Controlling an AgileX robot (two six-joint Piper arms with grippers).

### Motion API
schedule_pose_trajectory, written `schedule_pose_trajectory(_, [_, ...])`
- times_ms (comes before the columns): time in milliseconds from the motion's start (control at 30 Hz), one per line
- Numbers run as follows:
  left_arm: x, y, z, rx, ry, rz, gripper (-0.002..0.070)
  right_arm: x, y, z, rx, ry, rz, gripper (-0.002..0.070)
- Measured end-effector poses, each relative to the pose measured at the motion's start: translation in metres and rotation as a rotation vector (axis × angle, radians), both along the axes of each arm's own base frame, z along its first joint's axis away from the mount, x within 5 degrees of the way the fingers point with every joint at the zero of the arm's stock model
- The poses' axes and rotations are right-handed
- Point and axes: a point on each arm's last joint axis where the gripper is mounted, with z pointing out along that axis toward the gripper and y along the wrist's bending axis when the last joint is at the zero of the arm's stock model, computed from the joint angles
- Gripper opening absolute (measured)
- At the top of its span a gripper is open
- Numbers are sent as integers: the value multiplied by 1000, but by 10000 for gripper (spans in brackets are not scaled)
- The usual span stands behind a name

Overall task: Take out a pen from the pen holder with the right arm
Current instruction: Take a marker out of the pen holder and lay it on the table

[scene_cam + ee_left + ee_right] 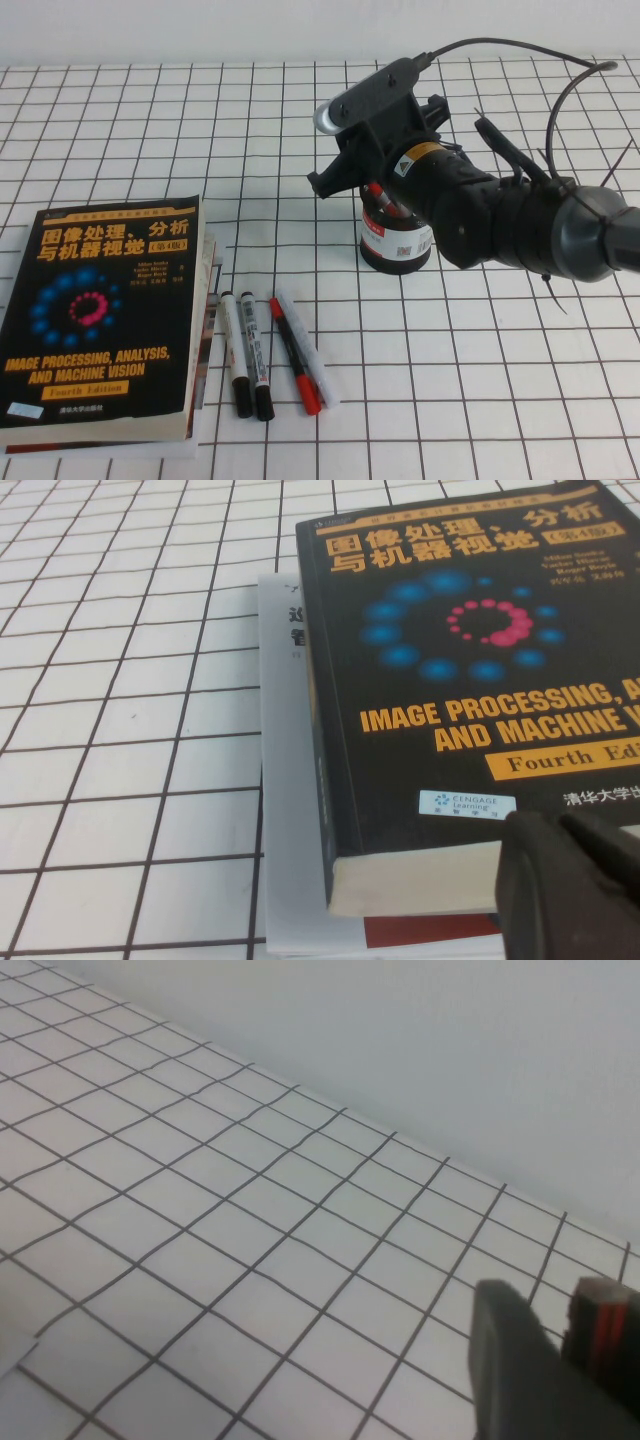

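Markers lie in a row on the white, black-gridded tabletop point(500, 400): two white-bodied ones with black caps point(244, 355) and a red one point(294, 356), all just beside a thick black paperback textbook with orange English lettering point(95, 310). That book rests on a second, paler book whose edge pokes out beneath it.

Further back and to the right stands the black round pen holder with a red-and-white label point(395, 245), upright and well apart from the loose markers. A red pen point(379, 196) sticks up out of its mouth, tilted a little. The right arm reaches in from the right, and the right end effector point(550, 1305) hangs directly above the holder, right at the red pen's upper end. In the right wrist view a strip of red shows against its dark tip. Whether it is truly pinching the pen I cannot tell.

The left end effector point(565, 840) appears only in its own wrist view, pressed together and hovering over the near corner of the black textbook.
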Motion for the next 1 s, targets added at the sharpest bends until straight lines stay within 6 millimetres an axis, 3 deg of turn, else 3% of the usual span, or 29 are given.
schedule_pose_trajectory(167, [0, 0, 0, 0, 0, 0, -4, 0, 0, 1, 2, -6, -2, 24])
schedule_pose_trajectory(467, [0, 0, 0, 0, 0, 0, -4, -1, -2, 10, 24, -22, -9, 19])
schedule_pose_trajectory(733, [0, 0, 0, 0, 0, 0, -5, -16, -12, 62, 93, -114, -9, 19])
schedule_pose_trajectory(1000, [0, 0, 0, 0, 0, 0, -4, -47, -30, 121, 141, -112, 30, 18])
